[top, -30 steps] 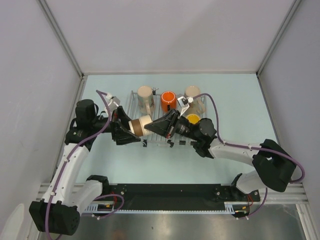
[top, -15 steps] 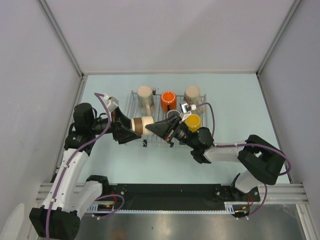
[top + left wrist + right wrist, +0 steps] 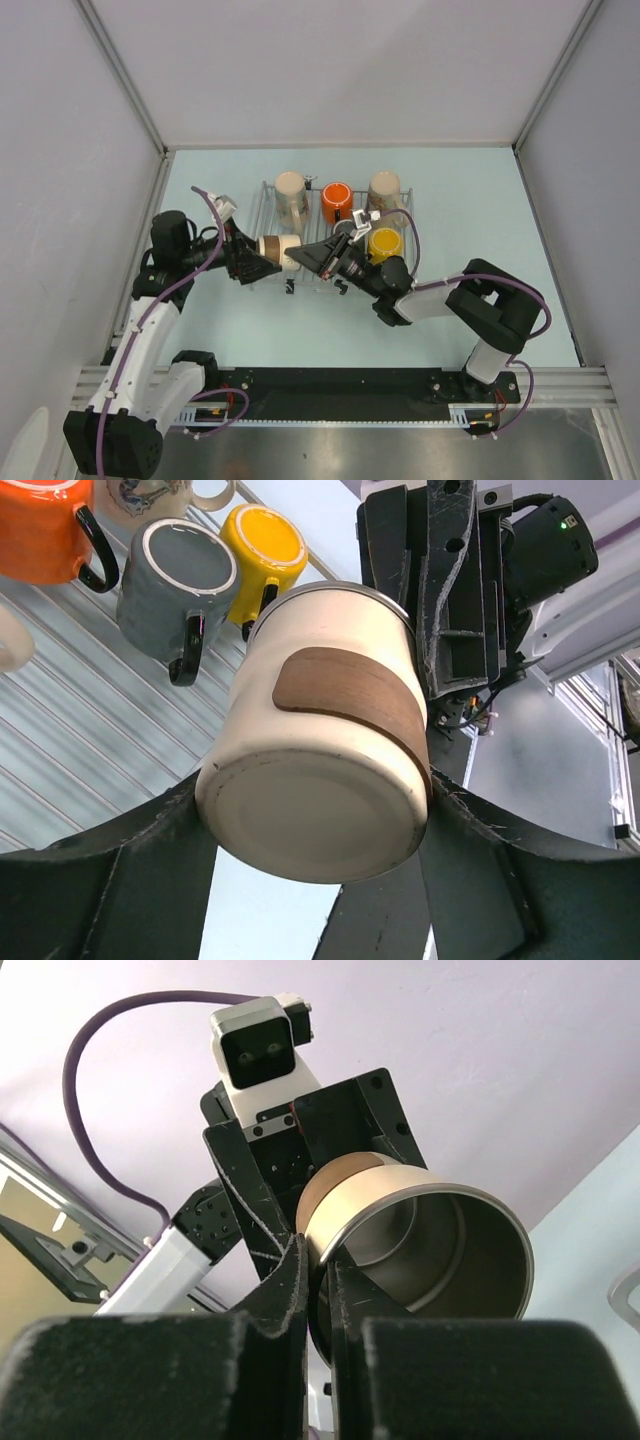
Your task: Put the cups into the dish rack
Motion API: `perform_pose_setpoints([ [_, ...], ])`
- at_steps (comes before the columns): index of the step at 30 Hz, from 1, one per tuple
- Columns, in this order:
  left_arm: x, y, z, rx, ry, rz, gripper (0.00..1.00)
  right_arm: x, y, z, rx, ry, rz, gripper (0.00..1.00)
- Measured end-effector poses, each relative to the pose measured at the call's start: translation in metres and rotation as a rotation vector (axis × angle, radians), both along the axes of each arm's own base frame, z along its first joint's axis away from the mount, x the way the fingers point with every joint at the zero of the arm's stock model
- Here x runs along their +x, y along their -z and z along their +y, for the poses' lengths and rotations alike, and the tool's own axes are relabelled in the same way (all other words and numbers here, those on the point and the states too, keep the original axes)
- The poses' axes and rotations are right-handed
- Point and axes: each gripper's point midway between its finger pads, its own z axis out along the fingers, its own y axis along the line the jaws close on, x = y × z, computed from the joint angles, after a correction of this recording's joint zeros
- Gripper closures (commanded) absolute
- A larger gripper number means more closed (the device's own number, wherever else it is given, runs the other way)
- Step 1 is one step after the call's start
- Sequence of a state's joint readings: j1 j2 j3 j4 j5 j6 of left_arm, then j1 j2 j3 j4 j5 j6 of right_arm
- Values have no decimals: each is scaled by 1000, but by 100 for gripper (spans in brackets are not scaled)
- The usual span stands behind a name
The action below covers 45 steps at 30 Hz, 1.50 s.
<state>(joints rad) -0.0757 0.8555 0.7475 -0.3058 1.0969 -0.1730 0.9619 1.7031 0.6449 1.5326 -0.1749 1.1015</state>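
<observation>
Our left gripper [image 3: 312,865] clasps the brown-banded cream cup [image 3: 330,730] by its sides, while our right gripper [image 3: 318,1280] pinches its steel rim.

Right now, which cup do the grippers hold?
The brown-banded cream cup, gripped by left gripper and right gripper; the others sit in the dish rack.

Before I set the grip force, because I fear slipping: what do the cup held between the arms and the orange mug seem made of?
The held cup: probably steel with a smooth cream coating; rim and inside gleam like metal; brown band could be wood or leather. The orange mug: likely glazed ceramic, glossy with a black handle.
</observation>
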Motion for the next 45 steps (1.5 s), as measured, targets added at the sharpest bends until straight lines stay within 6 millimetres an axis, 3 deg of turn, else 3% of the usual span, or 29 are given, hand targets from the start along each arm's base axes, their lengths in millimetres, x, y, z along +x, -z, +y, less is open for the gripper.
perform_pose_setpoints([
  [1, 0, 1, 0, -1, -2, 4, 100, 0, 0, 0, 0, 0, 4, 72],
  [3, 2, 0, 1, 1, -10, -9, 99, -2, 2, 1, -4, -9, 4, 62],
  [4, 5, -2, 1, 2, -14, -32, 99, -8, 10, 5, -33, -37, 10, 46],
  [6, 7, -4, 1, 4, -17, -63, 100, -19, 25, 9, -79, -80, 18, 36],
  [7, 9, -7, 1, 1, -16, -83, 99, -25, 32, 10, -97, -101, 30, 26],
  [12, 21, -23, 5, -2, -48, -176, 100, -51, 86, 8, -264, -218, 95, 14],
  [14, 23, -28, 6, -3, -51, -200, 100, -54, 96, 4, -299, -232, 113, 0],
  [17, 26, -31, 6, 1, -53, -224, 100, -53, 87, -2, -295, -232, 94, 0],
  [20, 33, -27, 8, 26, -65, -240, 99, -52, 60, -14, -254, -215, 42, 0],
  [24, 57, -10, 17, 114, -119, -235, 100, -61, 4, -39, -210, -162, -85, 0],
  [27, 75, 16, 26, 222, -169, -200, 99, -74, -47, -58, -201, -103, -194, 0],
  [32, 87, 51, 32, 394, -205, -152, 100, -90, -119, -87, -211, 21, -337, 0],
  [35, 89, 63, 30, 451, -206, -138, 100, -84, -118, -95, -275, 80, -342, 0],
  [42, 92, 86, 16, 550, -185, -132, 100, -61, -50, -91, -543, 123, -258, 0],
  [45, 96, 96, 13, 576, -186, -128, 100, -56, -34, -94, -605, 134, -242, 0],
])
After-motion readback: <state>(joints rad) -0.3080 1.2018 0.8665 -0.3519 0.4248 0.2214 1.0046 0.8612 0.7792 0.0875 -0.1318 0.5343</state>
